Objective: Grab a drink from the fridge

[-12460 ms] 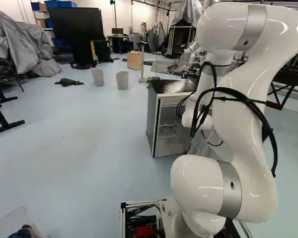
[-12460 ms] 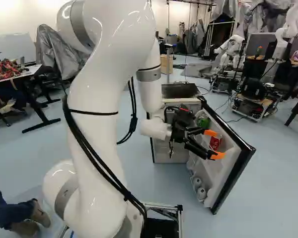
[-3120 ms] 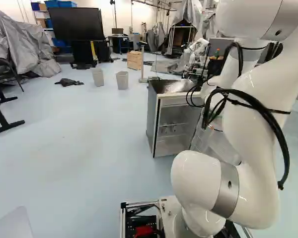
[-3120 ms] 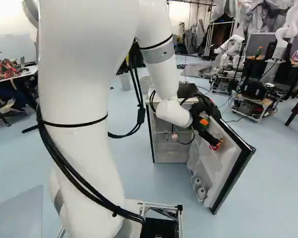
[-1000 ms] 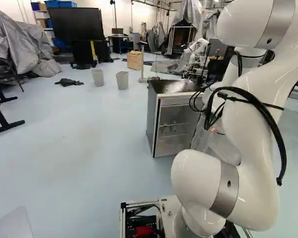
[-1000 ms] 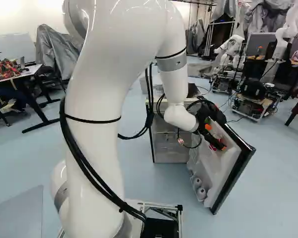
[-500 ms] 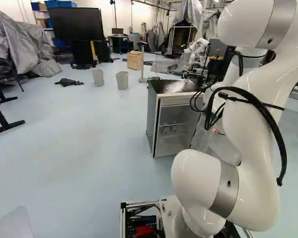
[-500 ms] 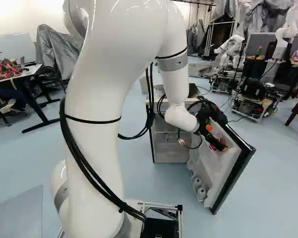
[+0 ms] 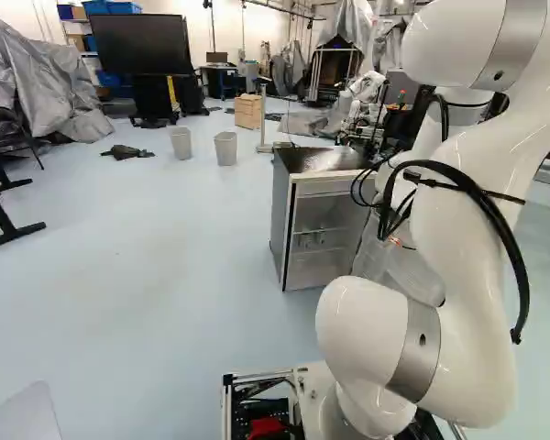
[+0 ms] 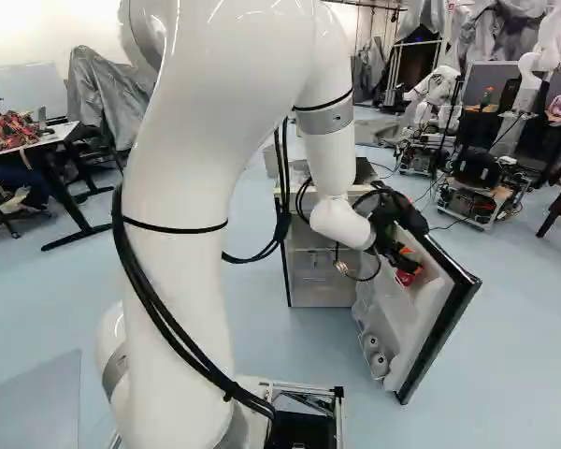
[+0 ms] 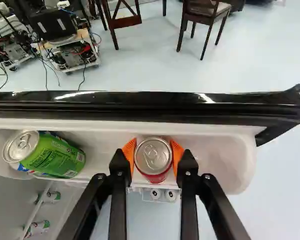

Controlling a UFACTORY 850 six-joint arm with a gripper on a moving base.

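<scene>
My gripper [image 10: 404, 260] is at the upper shelf of the open fridge door [image 10: 439, 323], partly hiding a red can [image 10: 405, 278]. In the wrist view the gripper [image 11: 153, 151] is shut on that upright can [image 11: 156, 177], its orange pads touching the can from both sides. The can is still within the door's shelf [image 11: 210, 145]. Beside it on the same shelf a green can [image 11: 55, 156] lies tilted. The fridge body [image 9: 284, 220] stands left of the arm in the left base view.
Two cans [image 10: 374, 352] sit low in the door rack. More cans [image 11: 39, 227] are inside the fridge. The door's black edge [image 11: 140, 105] runs just beyond the shelf. Another robot [image 10: 437, 84] stands at the back; chairs [image 11: 205, 15] are past the door.
In the last half second the fingers have closed in on the red can, while the arm has kept its place. Over the longer span the arm reached farther to the door shelf. The base has not moved.
</scene>
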